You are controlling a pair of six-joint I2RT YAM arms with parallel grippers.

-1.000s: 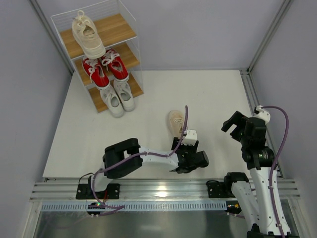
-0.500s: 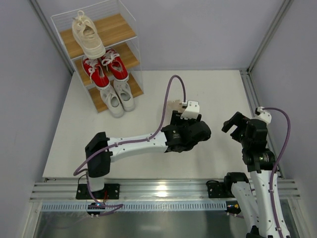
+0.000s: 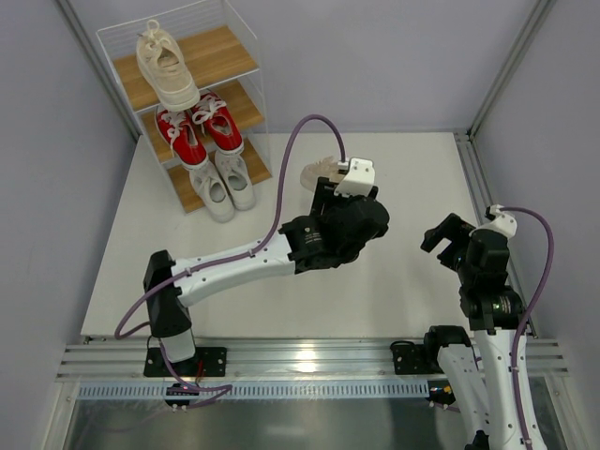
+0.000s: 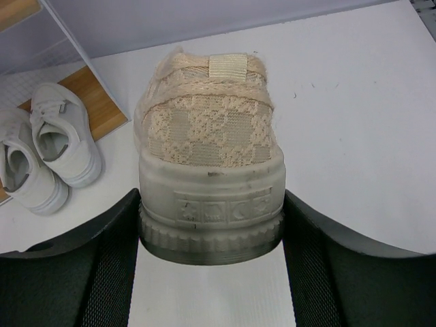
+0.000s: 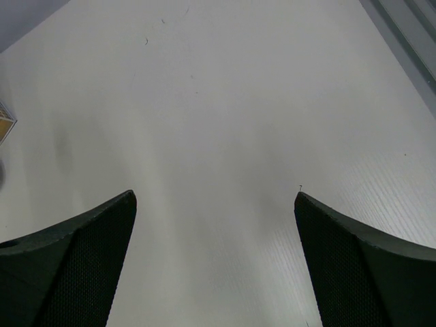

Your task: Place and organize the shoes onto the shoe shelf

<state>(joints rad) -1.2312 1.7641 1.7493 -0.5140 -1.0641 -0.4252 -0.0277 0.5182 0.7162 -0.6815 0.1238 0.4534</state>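
Note:
My left gripper (image 3: 325,190) is shut on the heel of a cream-beige shoe (image 3: 317,173) and holds it above the table's middle. In the left wrist view that shoe (image 4: 208,129) points away, its sole pinched between the gripper (image 4: 211,204) fingers. To the far left stands the shoe shelf (image 3: 225,49). Its top tier carries one cream-beige shoe (image 3: 167,67), the middle tier the red pair (image 3: 199,128), and the bottom tier the white pair (image 3: 223,184). The white pair (image 4: 48,153) also shows left of the held shoe. My right gripper (image 3: 448,232) hangs open over bare table (image 5: 214,204) at the right.
Grey walls and slanted aluminium posts (image 3: 506,66) enclose the white table (image 3: 403,178). A metal rail (image 3: 309,361) runs along the near edge by the arm bases. The shelf's white wire frame (image 3: 251,37) rises around its boards.
The left arm has lifted the cream-beige shoe off the table near the front edge and carried it up and away, toward the far side and the shelf. The right arm has barely moved.

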